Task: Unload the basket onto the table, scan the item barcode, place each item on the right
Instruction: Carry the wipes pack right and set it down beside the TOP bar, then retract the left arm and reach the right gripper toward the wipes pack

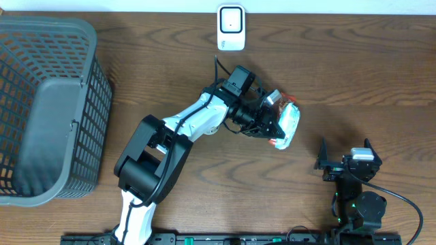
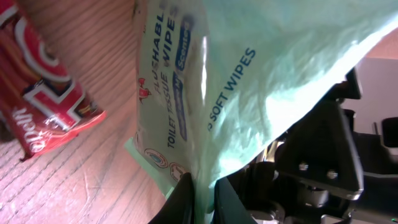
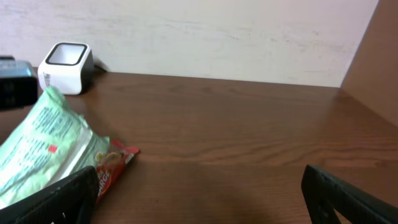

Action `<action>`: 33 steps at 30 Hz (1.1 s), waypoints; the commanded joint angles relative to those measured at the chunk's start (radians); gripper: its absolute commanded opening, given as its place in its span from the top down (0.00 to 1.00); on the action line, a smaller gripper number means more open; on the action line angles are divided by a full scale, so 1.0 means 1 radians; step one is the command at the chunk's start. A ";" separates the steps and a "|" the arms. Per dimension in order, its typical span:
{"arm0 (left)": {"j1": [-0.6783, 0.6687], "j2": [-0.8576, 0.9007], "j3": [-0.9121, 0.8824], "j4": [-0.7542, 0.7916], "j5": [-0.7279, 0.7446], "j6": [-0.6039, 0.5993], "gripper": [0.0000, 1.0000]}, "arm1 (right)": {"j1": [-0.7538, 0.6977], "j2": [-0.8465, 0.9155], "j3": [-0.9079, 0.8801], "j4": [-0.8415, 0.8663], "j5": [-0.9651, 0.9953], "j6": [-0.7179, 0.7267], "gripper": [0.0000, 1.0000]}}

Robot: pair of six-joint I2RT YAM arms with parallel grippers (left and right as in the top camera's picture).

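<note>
Green wipes pack (image 1: 289, 126) is pinched by its edge in the clenched left jaws, mid-tabletop, well apart from the scanner (image 1: 231, 27) at the far edge. The right jaws stand released at the near right, holding nothing. This thin grip on soft film may slip, or the barcode may face away from the scanner. The left wrist view makes the print readable, with no barcode seen there. The overhead alone shows the basket (image 1: 101, 95) at left.
</note>
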 commanded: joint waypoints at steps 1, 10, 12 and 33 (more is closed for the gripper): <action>0.002 0.057 -0.012 0.006 0.006 -0.007 0.92 | 0.008 -0.002 -0.001 -0.004 -0.001 -0.012 0.01; 0.002 0.101 -0.012 0.034 -0.080 -0.003 0.54 | 0.008 -0.002 -0.001 -0.004 -0.001 -0.012 0.01; 0.002 0.101 -0.012 0.049 -0.081 -0.003 0.54 | 0.008 -0.002 -0.001 -0.004 -0.001 -0.013 0.01; -0.060 -0.480 0.004 -0.039 -0.895 0.158 0.00 | 0.008 -0.002 -0.001 -0.004 -0.001 -0.012 0.01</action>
